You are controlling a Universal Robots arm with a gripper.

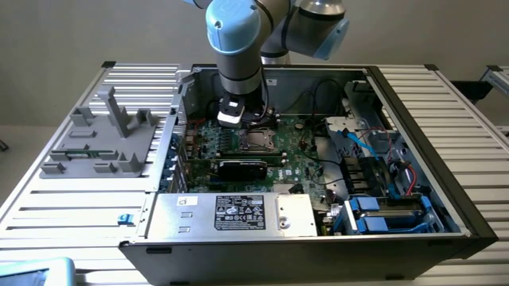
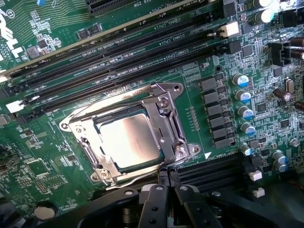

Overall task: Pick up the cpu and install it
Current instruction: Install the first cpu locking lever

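Hovering over the green motherboard [image 2: 42,142]: black two-finger claw [image 2: 164,190], tips pressed together, pinching nothing. The small flat square cpu with a shiny silver-beige metal top [image 2: 130,141] sits in the metal-framed socket [image 2: 175,121], just beside the tips; cannot tell if they touch the frame. Exterior view: claw [image 1: 256,121] inside the open black computer case [image 1: 421,125].

Robotics lab: arm [image 1: 237,53] over open computer case [image 1: 278,262]
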